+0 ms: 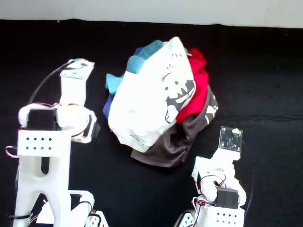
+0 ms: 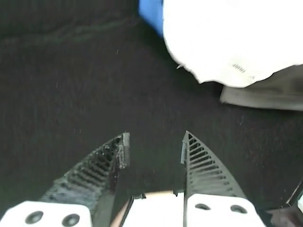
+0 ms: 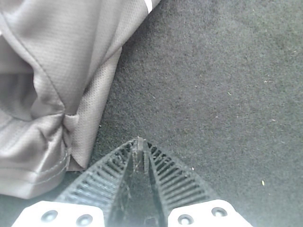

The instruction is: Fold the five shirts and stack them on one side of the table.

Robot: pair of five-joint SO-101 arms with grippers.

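Shirts: all five in one crumpled pile (image 1: 161,104), unfolded, about mid-table, a bit toward the far edge.
- white shirt (image 1: 147,104) on top, the biggest visible area, with a black-and-white cartoon print on the front. It covers most of the heap.
- teal shirt (image 1: 142,59) sticks out at the far-left side from under the white one.
- blue shirt (image 1: 108,108) shows as a thin sliver at the left edge, under the white.
- red shirt (image 1: 196,87) is on the right side, bunched, partly under the white.
- grey shirt (image 1: 175,142) is at the bottom, spilling out toward the near-right side. It is a dark mesh fabric with a small white print near the red one.

Left wrist view: the white shirt's hem (image 2: 236,42) overlaps the grey shirt (image 2: 270,94), with a blue corner (image 2: 150,14) beside it. All lie ahead of the left gripper (image 2: 154,146), apart from it. The fingers are spread, nothing is between them, and bare black cloth lies below.

Right wrist view: the right gripper (image 3: 138,147) has its fingertips pressed together and grips nothing. It sits over the cloth just beside the grey shirt's (image 3: 47,71) gathered seam, and I can't tell if they touch.

High view: the left arm (image 1: 57,118) is left of the pile, next to the blue and white side. The right arm (image 1: 220,184) is near-right, close to the grey shirt.

The table (image 1: 265,71) is covered in black cloth, with a pale wall (image 1: 189,9) strip behind it.
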